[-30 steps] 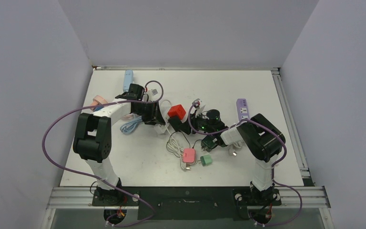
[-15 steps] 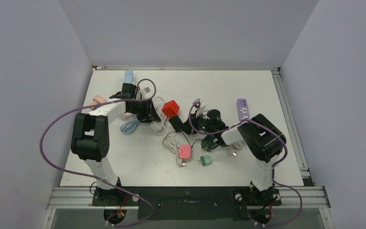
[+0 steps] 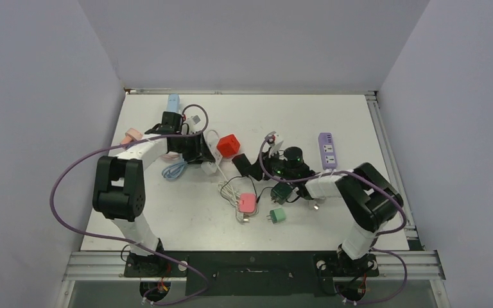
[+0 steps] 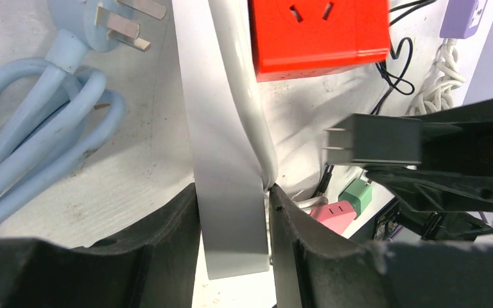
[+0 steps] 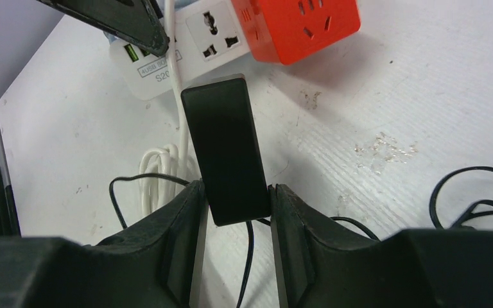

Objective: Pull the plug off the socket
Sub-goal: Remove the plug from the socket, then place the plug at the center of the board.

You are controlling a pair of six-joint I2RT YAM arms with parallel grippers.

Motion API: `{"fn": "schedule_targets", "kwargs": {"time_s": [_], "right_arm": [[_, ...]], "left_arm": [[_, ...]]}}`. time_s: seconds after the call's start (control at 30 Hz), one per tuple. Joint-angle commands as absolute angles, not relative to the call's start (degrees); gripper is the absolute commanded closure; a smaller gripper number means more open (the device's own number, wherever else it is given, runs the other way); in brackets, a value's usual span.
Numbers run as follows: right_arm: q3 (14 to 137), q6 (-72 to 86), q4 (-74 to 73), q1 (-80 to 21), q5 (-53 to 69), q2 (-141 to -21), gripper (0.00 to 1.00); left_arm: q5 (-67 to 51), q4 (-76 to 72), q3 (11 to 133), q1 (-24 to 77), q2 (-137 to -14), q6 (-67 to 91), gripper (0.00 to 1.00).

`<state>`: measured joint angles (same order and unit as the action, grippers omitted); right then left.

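Note:
My left gripper (image 4: 234,205) is shut on the white power strip (image 4: 221,160), the socket, holding it by its broad faces; it shows in the top view (image 3: 209,156) left of centre. My right gripper (image 5: 236,199) is shut on the black plug (image 5: 226,147). In the left wrist view the plug (image 4: 375,138) hangs free with its two bare prongs pointing at the strip, a gap between them. In the right wrist view the strip's sockets (image 5: 215,32) are just beyond the plug's end. In the top view the plug (image 3: 242,167) is apart from the strip.
A red cube socket (image 3: 229,145) lies against the strip. A light blue cable (image 3: 175,170) lies by the left gripper. A white cable coil (image 3: 231,190), pink adapter (image 3: 248,203) and green adapter (image 3: 277,215) lie nearer. A purple strip (image 3: 327,151) is at right.
My left gripper has drawn the white strip and red cube to the left and back. My right gripper has shifted right with the black plug. The plug and strip now stand apart.

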<state>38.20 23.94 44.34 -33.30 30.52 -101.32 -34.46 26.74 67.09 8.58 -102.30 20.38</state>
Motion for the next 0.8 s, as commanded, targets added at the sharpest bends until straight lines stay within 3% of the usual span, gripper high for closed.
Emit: {"fn": "schedule_targets", "kwargs": {"time_s": [0.0, 0.23, 0.4, 0.77], "right_arm": [[37.25, 20.51, 38.18, -32.96, 23.88, -89.09, 0.95], [35.77, 19.74, 20.23, -34.28, 13.52, -78.25, 0.95], [35.01, 19.55, 9.42, -41.66, 2.74, -72.43, 0.95], [31.29, 28.36, 2.98, -44.12, -2.06, -70.48, 0.94]], "left_arm": [[-35.76, 20.19, 66.18, 8.69, -93.71, 20.71, 1.0], [-38.55, 12.4, 62.34, 9.35, -85.7, 22.49, 1.0], [-39.49, 9.03, 60.46, 9.68, -82.43, 23.6, 1.0], [-39.32, 7.9, 59.45, 11.22, -80.72, 23.75, 1.0]]}}
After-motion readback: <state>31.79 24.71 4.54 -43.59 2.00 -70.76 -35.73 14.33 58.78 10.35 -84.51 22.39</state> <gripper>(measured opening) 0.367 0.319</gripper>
